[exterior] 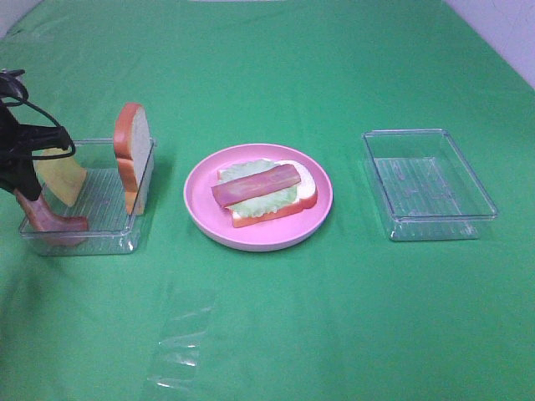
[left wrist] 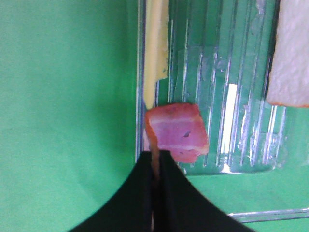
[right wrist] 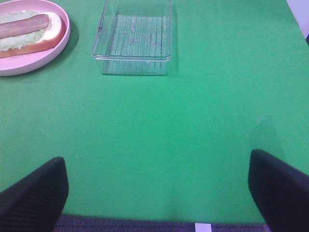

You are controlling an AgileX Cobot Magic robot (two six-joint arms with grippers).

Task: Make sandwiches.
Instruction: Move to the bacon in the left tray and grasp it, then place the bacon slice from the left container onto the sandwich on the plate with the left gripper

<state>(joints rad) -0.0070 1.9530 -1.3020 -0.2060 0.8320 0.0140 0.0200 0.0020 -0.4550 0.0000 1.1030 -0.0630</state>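
Green cloth [exterior: 276,334] covers the whole tabletop. The left gripper [left wrist: 155,162] has its black jaws pressed together on one end of a reddish-brown toy bacon strip [left wrist: 177,133]. The strip sticks out ahead of the jaws over the ribbed floor of a clear rectangular plastic tray [left wrist: 227,58]. Just beyond the jaws, a yellow toy cheese square [left wrist: 155,48] leans along the tray wall. Across the tray from them, a white toy bread slice with orange-brown crust [exterior: 134,146] stands upright against the opposite wall. The right gripper [right wrist: 158,191] holds its jaws wide apart over bare cloth, with nothing between them. Well ahead of those jaws sit a second clear plastic tray [right wrist: 133,65] and a round pink plate [right wrist: 34,66]. The plate carries the open sandwich [exterior: 263,192]: bread, pale green lettuce, and one bacon strip on top.
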